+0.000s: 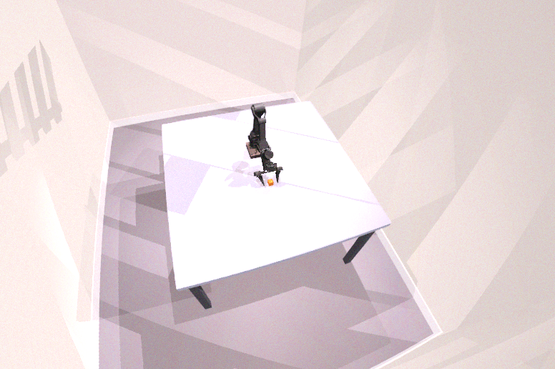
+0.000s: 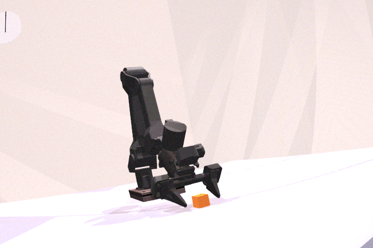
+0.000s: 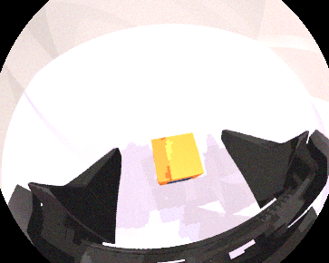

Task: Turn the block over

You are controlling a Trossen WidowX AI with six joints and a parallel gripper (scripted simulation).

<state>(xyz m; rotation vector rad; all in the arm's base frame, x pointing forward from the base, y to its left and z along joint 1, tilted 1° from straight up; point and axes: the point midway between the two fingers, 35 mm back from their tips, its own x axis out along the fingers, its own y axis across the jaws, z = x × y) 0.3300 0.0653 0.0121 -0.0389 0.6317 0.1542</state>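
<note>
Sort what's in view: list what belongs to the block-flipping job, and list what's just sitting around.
Belongs to the job:
- orange block, resting on the table
- gripper, open, fingers either side of the block
- white table

Just there:
- round white wall disc

Small orange cube block (image 2: 200, 201) rests on white table top (image 2: 271, 209), between my wide-spread black parallel-jaw gripper (image 2: 200, 198) fingers, touching neither; my arm base behind it.
</note>
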